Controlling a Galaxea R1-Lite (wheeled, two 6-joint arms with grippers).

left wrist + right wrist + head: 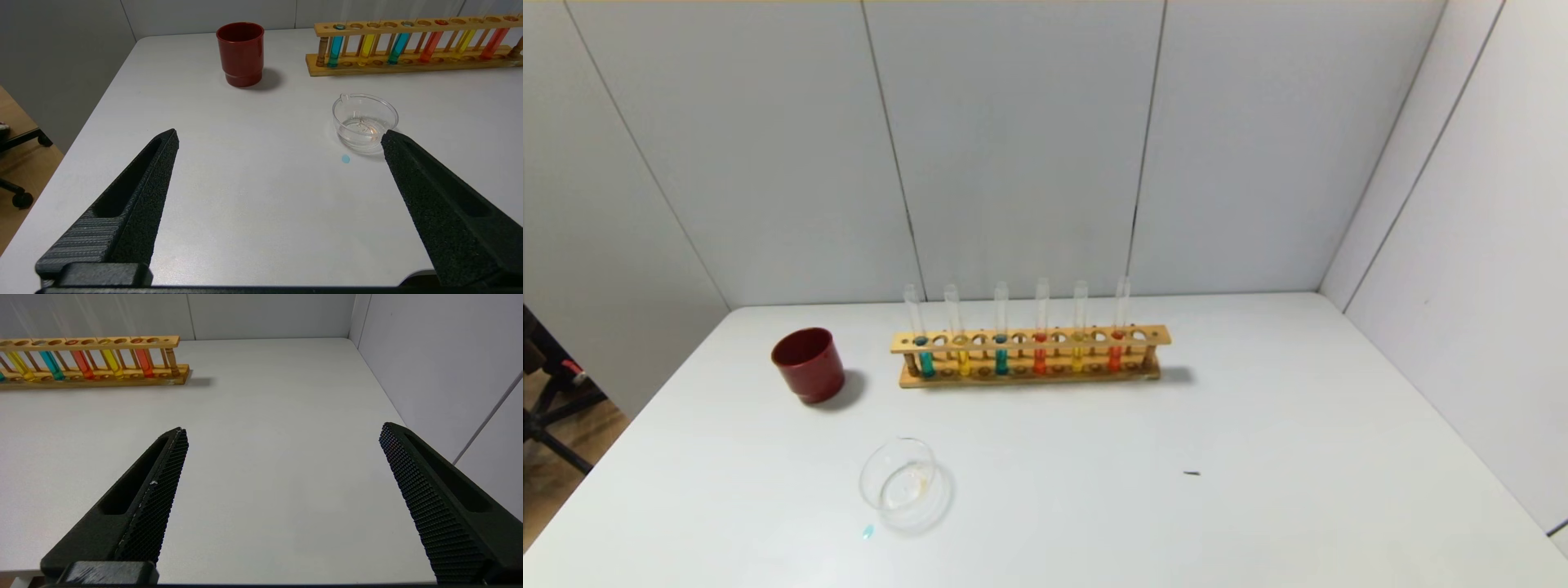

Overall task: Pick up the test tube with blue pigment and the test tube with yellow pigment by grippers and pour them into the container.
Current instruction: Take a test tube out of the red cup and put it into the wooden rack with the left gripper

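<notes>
A wooden rack (1029, 336) holds several tubes. The leftmost is the test tube with blue pigment (925, 359), bright cyan, also in the left wrist view (335, 51). Beside it stands a test tube with yellow pigment (964, 361), and a second yellow one (1078, 358) stands further right. The container (900, 445), a clear glass dish, sits in front of the rack at the left. My left gripper (280, 134) is open and empty over bare table, the dish (339, 118) by one fingertip. My right gripper (284, 428) is open and empty, right of the rack (94, 381). Neither gripper shows in the head view.
A dark red cup (808, 365) stands left of the rack. A darker teal tube (1001, 359) and two orange-red tubes (1040, 359) share the rack. A small blue drop (868, 532) lies on the table by the dish. Walls close the back and right side.
</notes>
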